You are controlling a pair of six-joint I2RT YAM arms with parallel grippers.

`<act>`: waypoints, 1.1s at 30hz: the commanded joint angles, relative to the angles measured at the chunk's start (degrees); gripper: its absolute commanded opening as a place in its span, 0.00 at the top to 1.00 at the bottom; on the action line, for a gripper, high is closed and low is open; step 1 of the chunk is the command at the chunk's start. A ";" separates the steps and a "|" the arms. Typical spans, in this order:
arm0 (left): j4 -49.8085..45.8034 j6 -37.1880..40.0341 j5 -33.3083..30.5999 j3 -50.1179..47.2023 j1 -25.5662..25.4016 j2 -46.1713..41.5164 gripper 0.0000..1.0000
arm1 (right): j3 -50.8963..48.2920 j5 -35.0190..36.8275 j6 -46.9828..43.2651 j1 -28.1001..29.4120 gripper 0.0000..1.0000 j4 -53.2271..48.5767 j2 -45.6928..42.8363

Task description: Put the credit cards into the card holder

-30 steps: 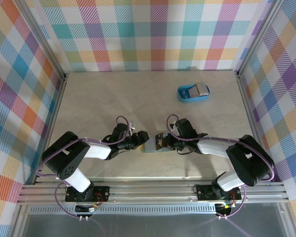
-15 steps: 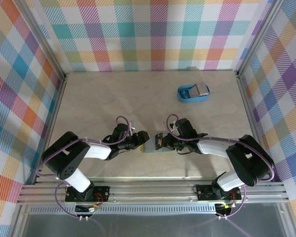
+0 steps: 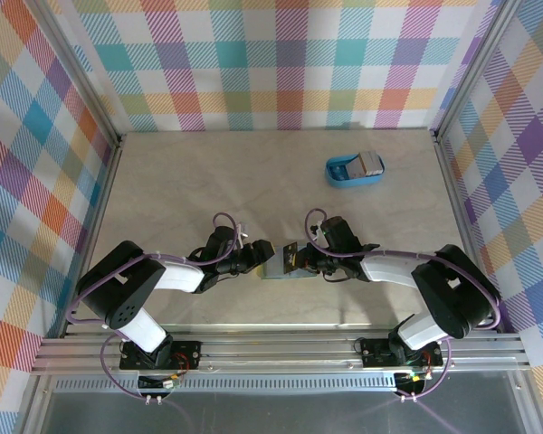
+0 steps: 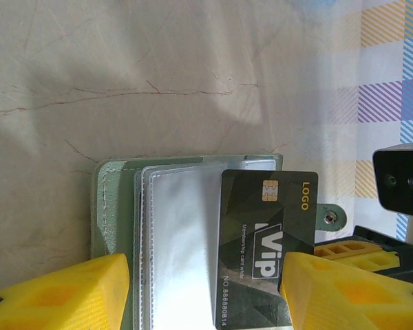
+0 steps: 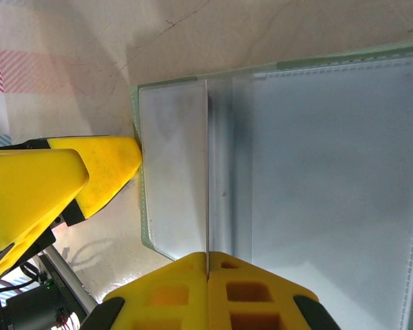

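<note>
The card holder [image 4: 113,185] lies open on the table, sage green with clear plastic sleeves [image 5: 330,172] on its face. My left gripper [image 4: 203,289] stands open above it, one yellow finger over each side, and sits just left of the holder [image 3: 276,269] in the top view. My right gripper [image 5: 207,265] is shut on a dark credit card [image 4: 261,220] with a gold chip and VIP lettering. The card's long edge lies over the sleeves. It appears edge-on [image 5: 207,172] in the right wrist view. Both grippers [image 3: 261,253] [image 3: 300,260] meet at the table's near middle.
A bright blue tray [image 3: 344,174] at the back right holds more cards [image 3: 369,163]. Metal rails and checked walls bound the table on three sides. Both arms' bases sit at the near edge.
</note>
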 commanded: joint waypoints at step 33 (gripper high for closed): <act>1.12 -0.32 -0.77 -1.15 -1.74 2.14 0.39 | 0.61 0.07 -0.11 -0.56 1.00 -1.61 0.26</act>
